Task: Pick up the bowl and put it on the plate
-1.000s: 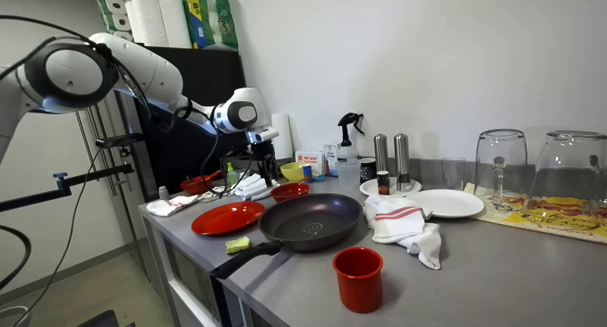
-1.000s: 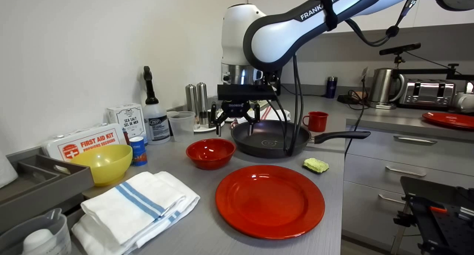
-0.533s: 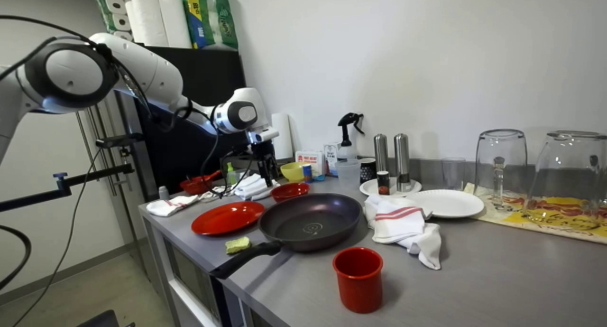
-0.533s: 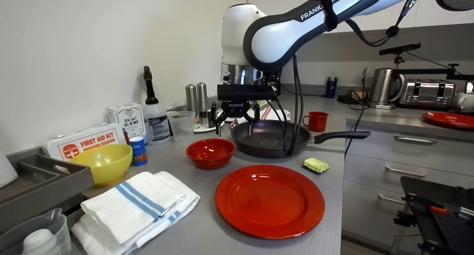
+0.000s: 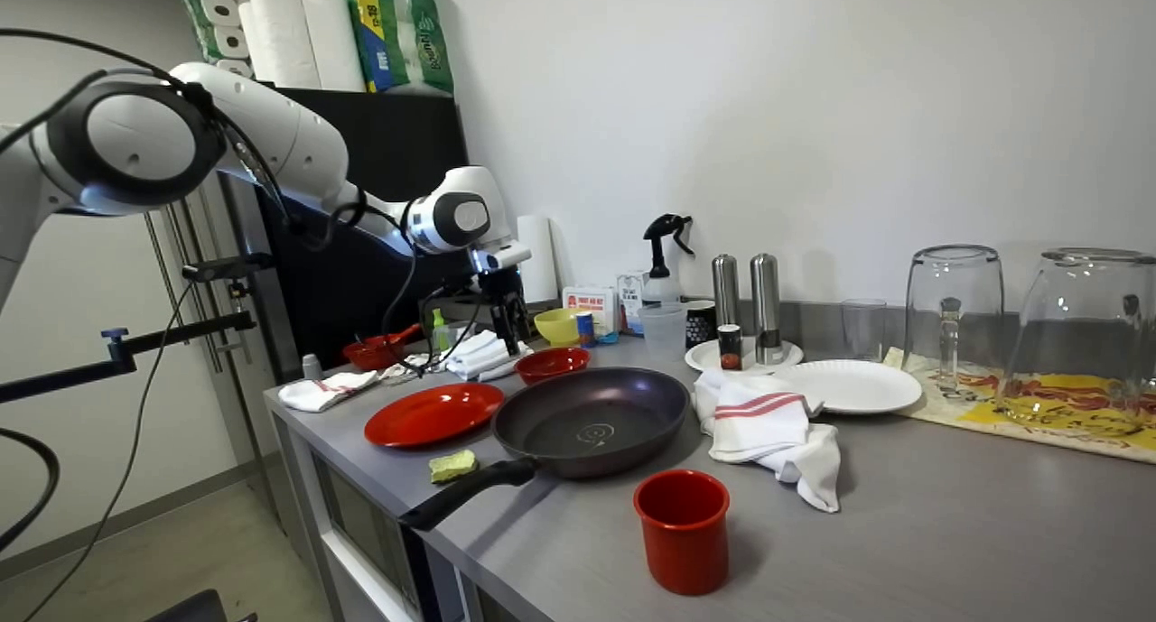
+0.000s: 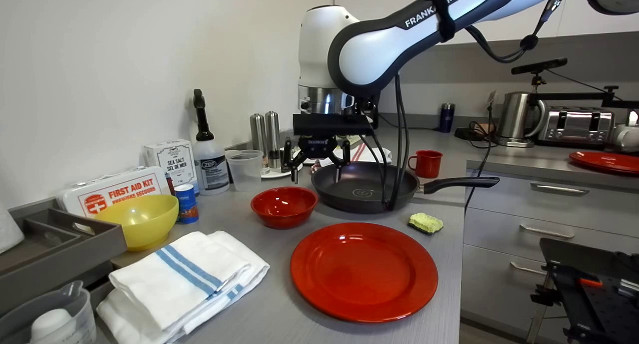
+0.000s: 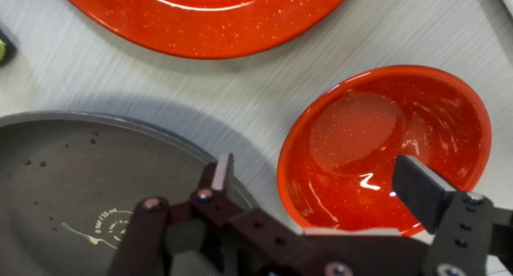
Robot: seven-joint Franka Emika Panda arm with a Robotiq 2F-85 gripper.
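The red bowl (image 6: 284, 209) stands upright on the table (image 6: 254, 309). Near the bowl, apart from it, lies the red plate (image 6: 364, 271); just beside the bowl is the pan (image 7: 132, 168). The sponge (image 6: 426, 222) lies well apart from the bowl. The pincer (image 6: 316, 180) hangs higher than the bowl, released, its fingers (image 7: 421, 192) spread wide; in the wrist view one overlaps the bowl, the other the pan's edge.

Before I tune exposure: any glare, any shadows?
Wrist view: white glints inside the red bowl, bright arcs on the red plate, soft shadow beside the frying pan; in an exterior view, a soft shadow beside the red mug.
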